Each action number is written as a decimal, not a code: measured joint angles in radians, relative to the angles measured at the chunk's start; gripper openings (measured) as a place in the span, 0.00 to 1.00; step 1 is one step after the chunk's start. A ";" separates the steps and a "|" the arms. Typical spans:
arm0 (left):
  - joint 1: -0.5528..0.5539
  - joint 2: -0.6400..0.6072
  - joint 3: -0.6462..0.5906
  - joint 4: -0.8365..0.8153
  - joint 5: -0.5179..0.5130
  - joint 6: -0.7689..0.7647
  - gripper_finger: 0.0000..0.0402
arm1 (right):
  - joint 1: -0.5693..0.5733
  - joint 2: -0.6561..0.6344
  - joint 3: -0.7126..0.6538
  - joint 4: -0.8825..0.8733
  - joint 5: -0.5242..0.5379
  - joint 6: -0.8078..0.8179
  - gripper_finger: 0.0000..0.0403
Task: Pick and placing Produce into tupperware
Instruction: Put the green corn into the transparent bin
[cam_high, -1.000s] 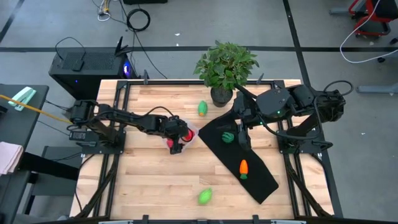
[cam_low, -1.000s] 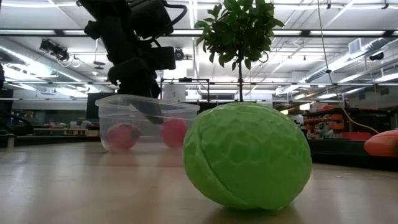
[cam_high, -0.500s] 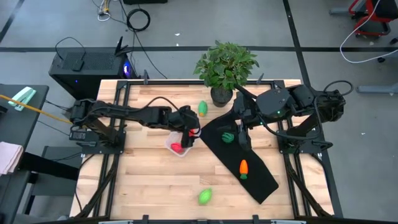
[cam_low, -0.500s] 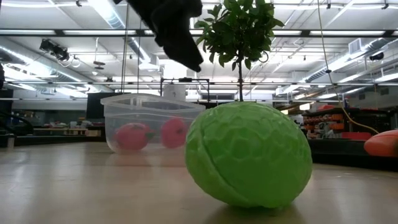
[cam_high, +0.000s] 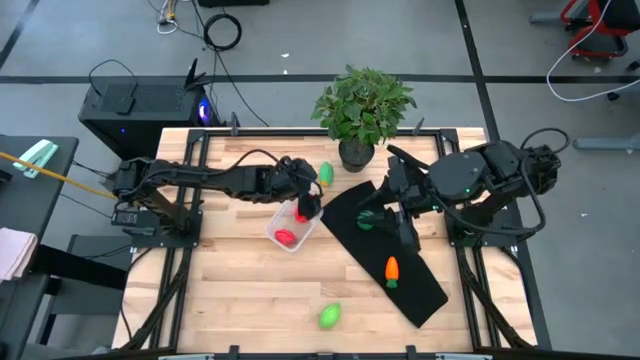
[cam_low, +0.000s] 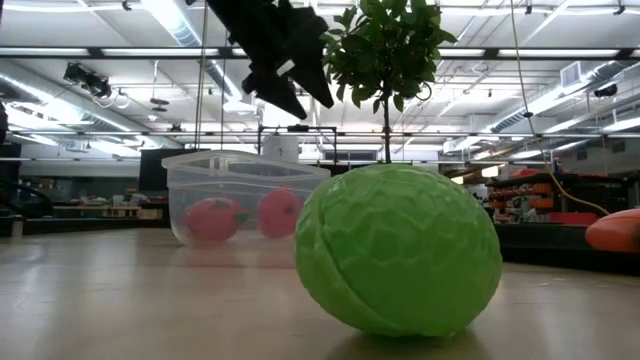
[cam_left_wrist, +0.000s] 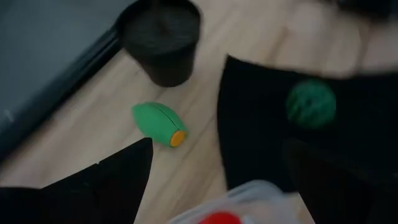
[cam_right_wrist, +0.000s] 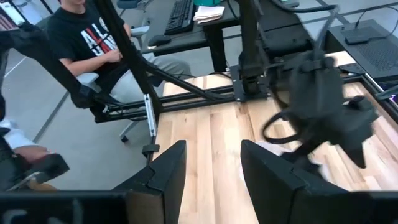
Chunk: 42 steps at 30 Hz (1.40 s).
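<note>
The clear tupperware (cam_high: 288, 232) sits mid-table with two red pieces (cam_low: 215, 218) (cam_low: 280, 213) inside. My left gripper (cam_high: 308, 200) hangs open above its far right corner; its wrist view (cam_left_wrist: 217, 146) looks past it at a light green piece (cam_left_wrist: 158, 124) on the wood and at the dark green round piece (cam_left_wrist: 311, 102) on the black mat. A second light green piece (cam_high: 330, 316) lies near the near edge. The orange carrot (cam_high: 392, 270) rests on the mat. My right gripper (cam_high: 400, 215) is open above the mat, beside the dark green piece (cam_high: 367, 220).
A potted plant (cam_high: 360, 110) stands at the far edge, close behind the light green piece (cam_high: 326, 175). The long black mat (cam_high: 420, 285) runs diagonally across the table's right half. A person (cam_right_wrist: 93, 43) sits beyond the table's left side. Bare wood lies at the near left.
My left gripper has risen out of the tupperware and moved toward the far right, now high above its rim; both red pieces lie inside. My right arm has swung slightly toward the table's right and near side over the mat.
</note>
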 joint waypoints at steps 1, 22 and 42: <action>0.009 0.000 0.000 0.007 -0.002 -0.062 0.91 | 0.006 0.000 0.000 0.000 0.006 0.001 0.40; 0.180 0.149 -0.001 0.171 0.110 -0.212 0.91 | 0.082 -0.001 0.000 -0.002 0.061 0.052 0.40; 0.224 0.232 -0.001 0.171 0.150 -0.295 0.92 | 0.090 -0.001 0.000 0.006 0.074 0.070 0.40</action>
